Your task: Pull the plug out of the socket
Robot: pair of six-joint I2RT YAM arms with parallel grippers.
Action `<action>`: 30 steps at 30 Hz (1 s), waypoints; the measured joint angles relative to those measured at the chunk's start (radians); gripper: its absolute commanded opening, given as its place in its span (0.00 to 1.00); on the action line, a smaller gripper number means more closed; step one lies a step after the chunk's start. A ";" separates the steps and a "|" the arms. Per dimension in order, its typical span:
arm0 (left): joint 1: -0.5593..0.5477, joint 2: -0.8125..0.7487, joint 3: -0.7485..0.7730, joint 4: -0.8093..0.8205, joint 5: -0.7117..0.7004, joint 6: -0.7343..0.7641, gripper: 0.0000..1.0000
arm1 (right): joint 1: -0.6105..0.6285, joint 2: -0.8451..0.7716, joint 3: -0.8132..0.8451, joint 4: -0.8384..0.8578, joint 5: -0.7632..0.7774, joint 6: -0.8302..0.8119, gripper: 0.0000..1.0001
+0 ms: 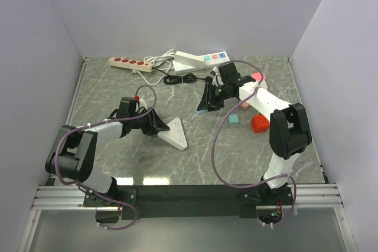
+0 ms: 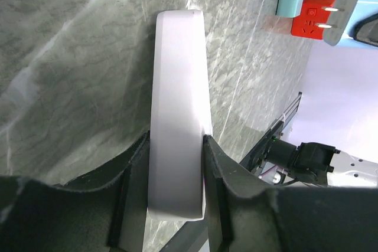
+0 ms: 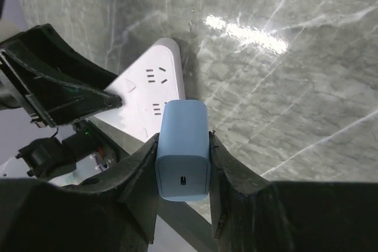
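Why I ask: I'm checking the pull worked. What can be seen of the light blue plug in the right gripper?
The light blue plug is a smooth, rounded block, plastic by its look, with a small slot port on its rear face. The right gripper clamps it by two opposite sides. The left wrist view shows its two metal prongs bare: it is out of the white power strip, touching only the gripper.

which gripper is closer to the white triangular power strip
Left. The left gripper is shut on the white power strip; the right gripper holds the blue plug clear of it, to its right.
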 measured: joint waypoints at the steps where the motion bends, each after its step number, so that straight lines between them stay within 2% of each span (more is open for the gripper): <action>1: 0.000 0.000 0.000 0.000 0.000 0.000 0.01 | -0.003 -0.001 0.003 0.000 0.006 -0.002 0.00; 4: 0.000 0.000 0.000 -0.001 0.000 0.000 0.01 | -0.008 -0.007 -0.014 -0.002 0.051 0.013 0.00; 7: 0.000 0.000 0.001 -0.003 0.000 0.001 0.01 | -0.048 -0.030 -0.061 -0.006 0.164 0.053 0.00; 14: 0.000 0.000 0.005 -0.009 0.000 0.005 0.01 | -0.274 -0.059 -0.116 -0.010 0.406 0.153 0.00; 20: -0.001 -0.001 0.027 -0.041 -0.010 0.011 0.01 | -0.313 -0.053 -0.116 -0.018 0.485 0.182 0.25; 23: 0.003 0.002 0.055 -0.066 -0.032 0.015 0.01 | -0.313 -0.048 -0.129 -0.015 0.503 0.195 0.41; 25: 0.016 0.011 0.088 -0.079 -0.058 0.016 0.01 | -0.314 -0.048 -0.149 -0.017 0.515 0.205 0.52; 26: 0.029 0.020 0.107 -0.082 -0.067 0.015 0.01 | -0.314 -0.048 -0.163 -0.016 0.521 0.206 0.60; 28: 0.061 0.051 0.154 -0.082 -0.085 0.013 0.01 | -0.317 -0.048 -0.185 -0.023 0.528 0.214 0.69; 29: 0.074 0.067 0.177 -0.079 -0.093 0.011 0.01 | -0.319 -0.048 -0.193 -0.023 0.530 0.216 0.80; 30: 0.095 0.092 0.207 -0.079 -0.106 0.007 0.01 | -0.319 -0.048 -0.197 -0.027 0.531 0.221 0.86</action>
